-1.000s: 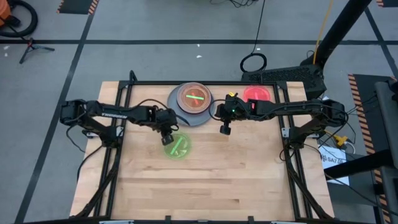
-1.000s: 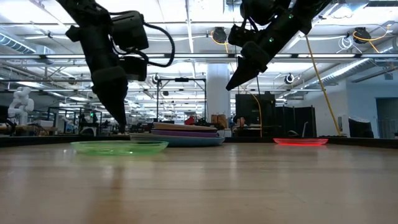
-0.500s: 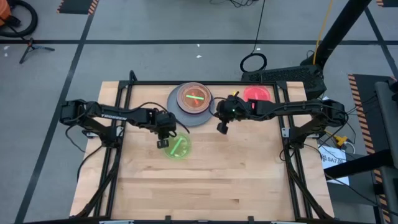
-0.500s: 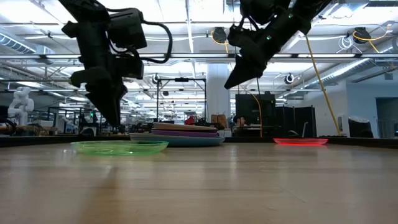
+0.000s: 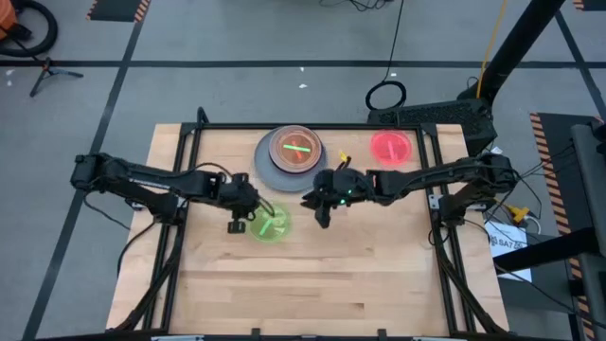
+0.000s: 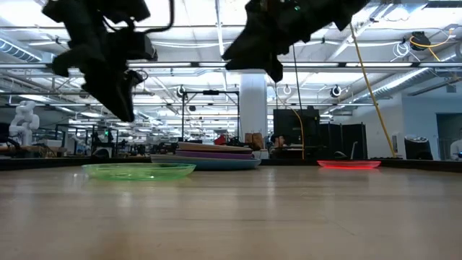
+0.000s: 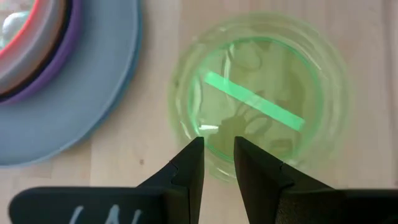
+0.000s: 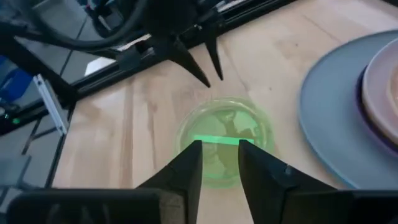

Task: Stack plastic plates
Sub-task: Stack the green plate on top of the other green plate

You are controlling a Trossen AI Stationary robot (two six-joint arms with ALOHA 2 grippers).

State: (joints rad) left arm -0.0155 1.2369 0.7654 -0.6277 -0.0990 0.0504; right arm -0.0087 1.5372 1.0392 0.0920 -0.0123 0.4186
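Translucent green, the small plate (image 5: 272, 224) lies flat on the wooden table (image 5: 312, 284), apart from the stack of plates (image 5: 292, 155) behind it. Both grippers are hovering over it: the left gripper (image 7: 217, 151) above its near rim, the right gripper (image 8: 220, 149) opposite, each with fingers slightly parted and nothing held. The pick-up seems to be the step in hand; a descent onto the rim is called for next. The pink-red plate (image 5: 392, 146) waits aside. Crowding between the two arms could interfere.

Plates on the table

Stack of plates (image 5: 294, 156) at twelve o'clock, grey at bottom; pink-red plate (image 5: 392, 146) at one o'clock; translucent green plate (image 5: 271, 225) flat near centre.
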